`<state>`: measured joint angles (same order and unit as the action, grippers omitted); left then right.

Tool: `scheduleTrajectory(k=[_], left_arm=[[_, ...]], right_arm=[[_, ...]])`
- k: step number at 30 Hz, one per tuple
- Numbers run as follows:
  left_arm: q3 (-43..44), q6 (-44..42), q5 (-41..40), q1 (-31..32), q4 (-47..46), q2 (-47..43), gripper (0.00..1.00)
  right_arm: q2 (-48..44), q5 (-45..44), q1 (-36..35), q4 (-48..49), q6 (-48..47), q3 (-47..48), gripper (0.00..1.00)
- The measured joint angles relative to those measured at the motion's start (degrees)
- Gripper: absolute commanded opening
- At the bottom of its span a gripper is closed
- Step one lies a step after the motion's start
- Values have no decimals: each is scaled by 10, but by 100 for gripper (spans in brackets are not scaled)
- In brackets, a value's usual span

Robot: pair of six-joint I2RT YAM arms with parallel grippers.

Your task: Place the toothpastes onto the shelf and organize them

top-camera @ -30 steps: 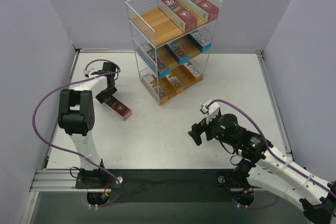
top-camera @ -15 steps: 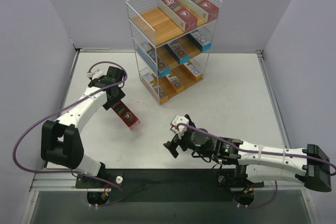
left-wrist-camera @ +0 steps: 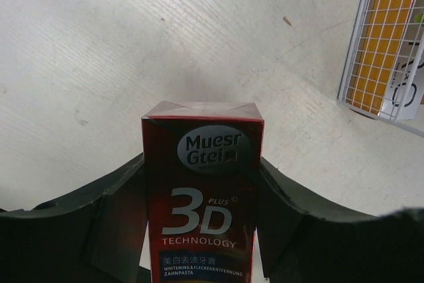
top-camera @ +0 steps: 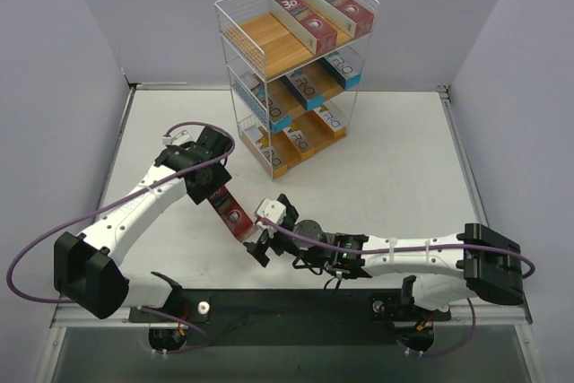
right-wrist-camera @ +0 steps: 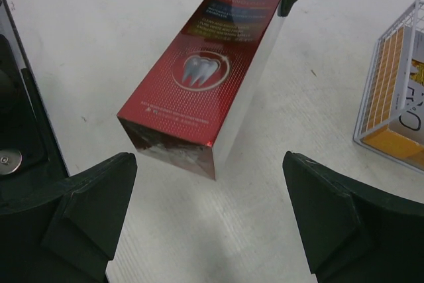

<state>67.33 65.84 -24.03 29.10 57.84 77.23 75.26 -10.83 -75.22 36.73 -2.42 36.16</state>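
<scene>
Toothpastes are nearly all shelved. Some eight of the long slim cartons lie on the tall three-tier shelf of thin white wire and light-brown wooden boards (top-camera: 260,42) at the far middle of the table. The only one we see off it, a red rectangular carton marked "3D" (top-camera: 235,214), is out over mid-table, well apart from the rack.

The left gripper (top-camera: 215,195) pinches that carton near its upper end, with a finger pressed to each long side. The carton slants down toward the near edge, and its lower end is in the air, well clear of the white tabletop (top-camera: 395,177). The right gripper (top-camera: 265,229) is spread wide just short of that lower end and touches nothing. By our reading, a hand-over between the arms is being set up.

On the shelf, the top tier holds two red "3D" cartons (top-camera: 303,20) side by side on its right half, and its left half is bare board. The middle tier carries what look like three teal-and-white cartons (top-camera: 305,89). The bottom tier carries what look like three orange-and-white cartons (top-camera: 296,139). All of them lie flat and parallel.

We judge the job close to done. What remains is to carry the held red carton to the open space on the top tier and line it up beside its two mates.
</scene>
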Motion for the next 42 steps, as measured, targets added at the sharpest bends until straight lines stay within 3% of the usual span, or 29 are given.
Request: scheduleTrajectory(k=[13, 28, 34, 37, 40, 42], left_arm=[[0, 15, -14, 15, 42, -22, 42], [10, -3, -51, 16, 46, -33, 40], [17, -5, -60, 16, 43, -34, 40], [22, -8, -64, 16, 43, -34, 40], [28, -10, -66, 16, 43, -34, 49], [29, -11, -67, 16, 42, -35, 62]], right_arm=[[90, 36, -13, 60, -32, 45, 96], [137, -9, -14, 80, -24, 87, 80], [139, -15, -15, 80, -21, 92, 62], [139, -22, -16, 78, -23, 96, 43], [139, -28, -16, 77, -27, 98, 29], [139, -31, -16, 78, -31, 98, 23]])
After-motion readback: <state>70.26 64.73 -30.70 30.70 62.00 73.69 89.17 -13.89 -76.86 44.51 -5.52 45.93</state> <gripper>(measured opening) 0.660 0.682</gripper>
